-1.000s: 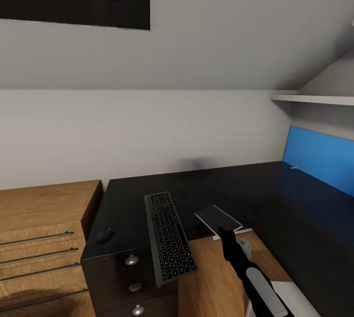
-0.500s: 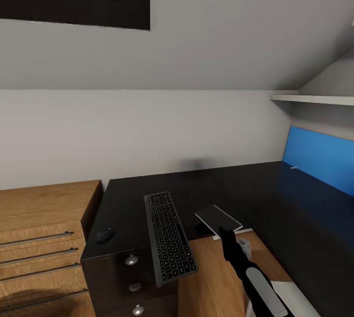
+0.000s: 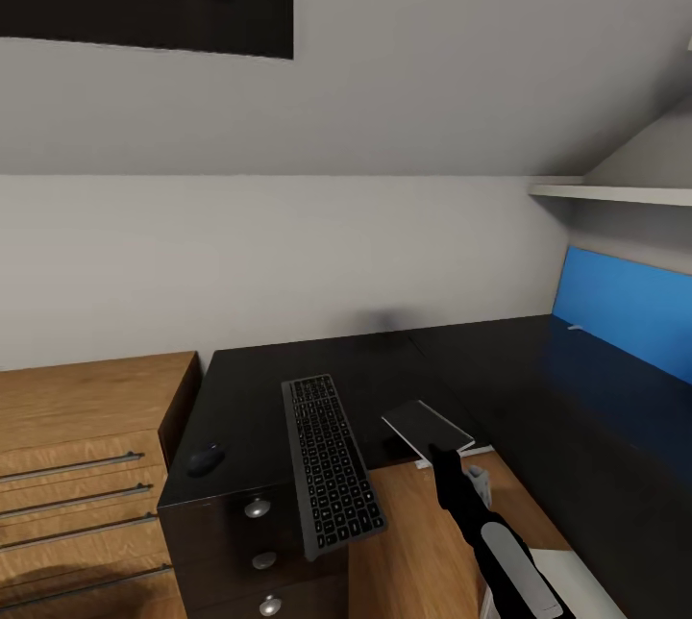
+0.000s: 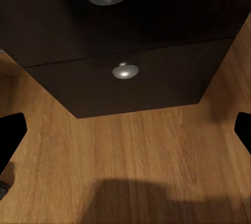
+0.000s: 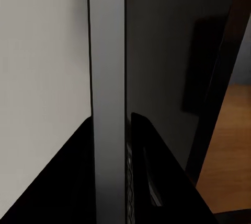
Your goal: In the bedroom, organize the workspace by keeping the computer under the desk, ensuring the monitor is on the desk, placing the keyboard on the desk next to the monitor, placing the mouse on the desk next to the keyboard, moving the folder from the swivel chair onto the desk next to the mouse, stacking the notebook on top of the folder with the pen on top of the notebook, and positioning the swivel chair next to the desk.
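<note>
Change since the earlier frames: none visible; the head view matches them, with arm, keyboard, mouse and notebook in the same places.

Right gripper [image 3: 445, 458]: lower centre-right of the head view, on a black and white arm rising from the bottom edge. Its tip meets the near corner of the notebook [image 3: 427, 427], a thin dark grey rectangle with a pale edge that hangs tilted over the desk's front edge. In the right wrist view a pale edge and a dark flat face [image 5: 107, 104] run lengthwise through the frame between the dark fingers, so the jaws appear closed on the notebook.

Left gripper [image 4: 125, 130]: two dark fingertips sit at the far left and far right edges of the left wrist view, jaws spread wide, nothing between them.

Desk [image 3: 259, 388]: black top across the centre and right of the head view, blue back panel [image 3: 630, 311] at right.
- Keyboard [image 3: 332, 463]: centre, lengthwise, its near end overhanging the desk front.
- Mouse [image 3: 205, 458]: lower left of the desk top, near the corner, well apart from the keyboard.

Drawers [image 3: 255, 552]: black, round silver knobs [image 4: 125, 70], all shut; contents cannot be told.

Wooden dresser [image 3: 82, 475]: lower left, bar handles, drawers shut.

Wall shelf [image 3: 605, 191]: upper right.
</note>
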Available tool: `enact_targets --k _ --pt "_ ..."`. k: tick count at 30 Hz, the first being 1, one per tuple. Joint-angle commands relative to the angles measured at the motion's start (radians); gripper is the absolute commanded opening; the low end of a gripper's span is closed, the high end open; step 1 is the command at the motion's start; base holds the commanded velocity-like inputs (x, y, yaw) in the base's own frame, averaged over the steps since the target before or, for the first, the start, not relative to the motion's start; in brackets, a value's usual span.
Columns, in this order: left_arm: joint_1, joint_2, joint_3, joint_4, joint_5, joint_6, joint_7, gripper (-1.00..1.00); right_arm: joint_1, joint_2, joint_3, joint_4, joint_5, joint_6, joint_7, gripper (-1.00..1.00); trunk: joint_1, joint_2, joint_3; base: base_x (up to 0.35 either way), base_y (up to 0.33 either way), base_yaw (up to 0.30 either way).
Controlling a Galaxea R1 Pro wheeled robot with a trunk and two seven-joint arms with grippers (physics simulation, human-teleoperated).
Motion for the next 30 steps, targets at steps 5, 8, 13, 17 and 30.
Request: enact_targets --k 5,8,13,17,30 --pt "-0.002 0.001 -0.005 0.0 0.011 -0.009 0.005 1.0 -0.001 -0.001 0.002 0.0 -0.01 0.001 0.004 -1.0 0.0 -0.001 -0.001 0.0 0.0 0.0" --pt "-0.002 0.001 -0.005 0.0 0.011 -0.009 0.005 1.0 -0.001 -0.001 0.002 0.0 -0.01 0.001 0.004 -1.0 0.0 -0.001 -0.001 0.0 0.0 0.0" --pt "-0.001 0.002 -0.005 0.0 0.011 -0.009 0.005 1.0 -0.001 0.0 0.002 0.0 -0.011 -0.001 0.004 -1.0 0.0 -0.001 -0.001 0.0 0.0 0.0" --pt "-0.001 0.001 -0.007 0.0 0.011 -0.009 0.005 1.0 -0.001 0.002 0.003 0.0 -0.011 -0.002 0.002 -1.0 0.0 -0.001 -0.001 0.0 0.0 0.001" --pt "-0.001 0.001 -0.007 0.0 0.011 -0.009 0.007 1.0 -0.001 0.0 0.001 0.0 -0.012 -0.002 -0.001 -1.0 0.0 -0.001 -0.001 0.0 0.0 0.2"
